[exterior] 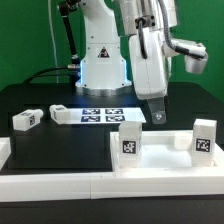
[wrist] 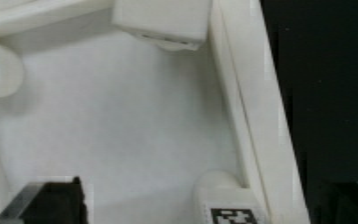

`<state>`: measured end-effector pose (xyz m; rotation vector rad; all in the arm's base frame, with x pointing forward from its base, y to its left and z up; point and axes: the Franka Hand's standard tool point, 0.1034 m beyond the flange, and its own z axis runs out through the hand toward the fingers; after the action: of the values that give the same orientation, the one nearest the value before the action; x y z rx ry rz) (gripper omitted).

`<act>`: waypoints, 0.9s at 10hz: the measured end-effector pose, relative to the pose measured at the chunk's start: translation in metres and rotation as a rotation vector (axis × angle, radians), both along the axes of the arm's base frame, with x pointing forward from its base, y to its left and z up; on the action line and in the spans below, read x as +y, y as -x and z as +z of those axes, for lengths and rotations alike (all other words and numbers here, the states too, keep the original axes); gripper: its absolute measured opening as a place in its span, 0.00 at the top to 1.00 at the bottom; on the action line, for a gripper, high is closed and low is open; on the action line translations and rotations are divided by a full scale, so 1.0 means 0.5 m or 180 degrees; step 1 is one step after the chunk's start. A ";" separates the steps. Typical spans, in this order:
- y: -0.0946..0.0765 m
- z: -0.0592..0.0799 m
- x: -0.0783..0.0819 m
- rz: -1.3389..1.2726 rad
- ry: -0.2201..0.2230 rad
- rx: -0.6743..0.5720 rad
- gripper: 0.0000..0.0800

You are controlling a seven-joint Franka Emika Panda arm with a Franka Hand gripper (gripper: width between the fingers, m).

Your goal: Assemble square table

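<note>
Exterior view: the white, raised-rim square tabletop [exterior: 160, 160] lies at the table's [exterior: 30, 100] front edge with two tagged legs [exterior: 128, 143] upright at its corners. The gripper [exterior: 155, 113] hovers above, fingers spread and empty.

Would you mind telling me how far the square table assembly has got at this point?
About halfway, it seems. Done: two upright legs stand on the square top, apparently fitted. In hand: nothing; the claw hangs open above the top. Left: two loose legs lie on the black table, toward the exterior view's left, not yet picked up.
</note>
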<state>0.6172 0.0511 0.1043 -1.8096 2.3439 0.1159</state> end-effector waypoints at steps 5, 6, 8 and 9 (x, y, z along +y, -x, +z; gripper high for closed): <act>0.007 -0.004 0.004 0.0022 0.0003 0.0010 0.19; 0.040 -0.014 0.010 0.0053 0.0013 0.0056 0.19; 0.122 -0.037 0.015 0.0055 0.0085 0.0081 0.19; 0.155 -0.053 0.019 0.0069 0.0131 0.0096 0.19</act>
<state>0.5398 0.0605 0.0777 -1.8652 2.3646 0.0991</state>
